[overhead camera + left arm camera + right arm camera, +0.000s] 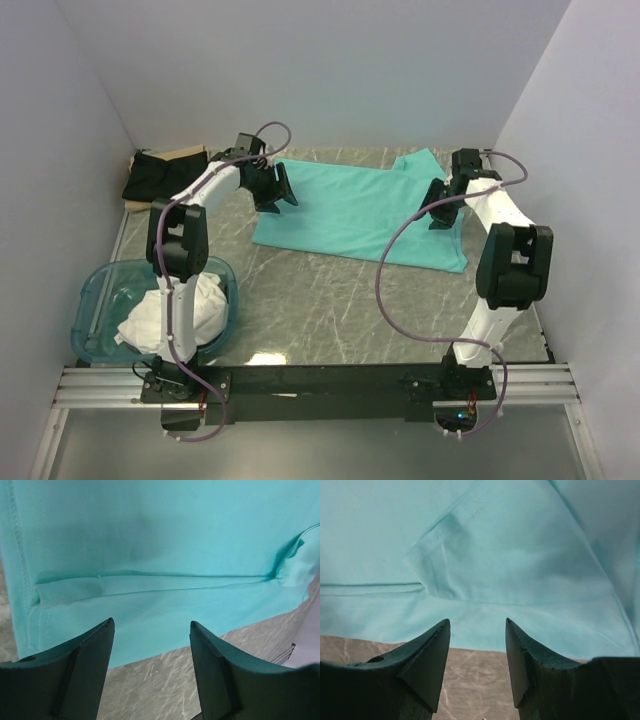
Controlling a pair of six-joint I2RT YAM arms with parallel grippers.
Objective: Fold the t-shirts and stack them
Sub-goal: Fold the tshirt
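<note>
From above, the mint-teal t-shirt [365, 205] lies spread on the far half of the table [330, 310]. Left wrist: the left gripper [150, 625] hangs open and empty over its near edge. Right wrist: the right gripper [476, 622] does likewise; I would pinch both layers, both sides together.

The whole table [330, 300] is viewed from high above and behind the arm bases, angled down and forward. Two close views are taken from the wrists, past the left hand [151, 627] and right hand [477, 625], low over the mint-teal t-shirt [360, 210], whose edge is shared by all three.
</note>
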